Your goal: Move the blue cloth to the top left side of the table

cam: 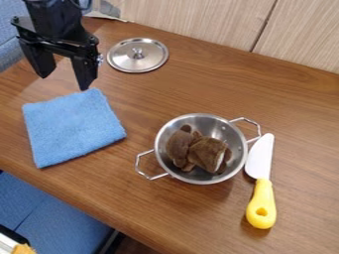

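Cloth of soft blue fabric (73,128), folded into a rough square, is laid flat on the left part of the brown wooden table (305,116), near its front edge. Above the cloth's far side, the black two-finger gripper (64,83) is held pointing down, its fingers spread well apart; the tip of the right-hand one in the camera view is seen close to the cloth's far corner, though whether they touch cannot be told. A round silver metal lid with a central knob (151,55) is set farther back, to the right of the gripper. Nearer the middle, a brown plush object (198,153) is held inside a silver metal pot with two wire handles (216,127). A toy knife with white blade and yellow handle (261,201) is placed just beside the pot, on its right.
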You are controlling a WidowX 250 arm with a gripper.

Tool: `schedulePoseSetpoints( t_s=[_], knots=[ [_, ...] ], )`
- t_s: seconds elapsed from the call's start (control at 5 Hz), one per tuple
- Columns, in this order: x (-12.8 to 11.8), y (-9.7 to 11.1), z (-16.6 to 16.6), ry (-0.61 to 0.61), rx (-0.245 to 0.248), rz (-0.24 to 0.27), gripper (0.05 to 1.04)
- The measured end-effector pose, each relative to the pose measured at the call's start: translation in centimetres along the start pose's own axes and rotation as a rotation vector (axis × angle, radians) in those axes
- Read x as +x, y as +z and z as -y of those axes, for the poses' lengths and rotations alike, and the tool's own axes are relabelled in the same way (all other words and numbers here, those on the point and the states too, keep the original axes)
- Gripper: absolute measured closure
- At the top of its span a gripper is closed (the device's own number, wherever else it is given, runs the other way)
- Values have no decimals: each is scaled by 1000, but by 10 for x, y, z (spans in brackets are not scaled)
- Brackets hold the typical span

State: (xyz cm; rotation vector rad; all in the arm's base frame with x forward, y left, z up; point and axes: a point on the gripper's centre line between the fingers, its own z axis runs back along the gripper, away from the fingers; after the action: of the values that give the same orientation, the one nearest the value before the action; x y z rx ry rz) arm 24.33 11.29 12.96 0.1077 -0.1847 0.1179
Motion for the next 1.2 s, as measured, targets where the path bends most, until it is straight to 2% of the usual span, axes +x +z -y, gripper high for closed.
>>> schedulePoseSetpoints(
  t_s=[0.2, 0.8, 1.2],
  knots=[
    [-3, -8, 1, 7, -8, -28, 83],
    [-25, -51, 8, 114, -19, -152, 83],
    [-21, -60, 13, 90, -16, -171, 82]
  ],
)
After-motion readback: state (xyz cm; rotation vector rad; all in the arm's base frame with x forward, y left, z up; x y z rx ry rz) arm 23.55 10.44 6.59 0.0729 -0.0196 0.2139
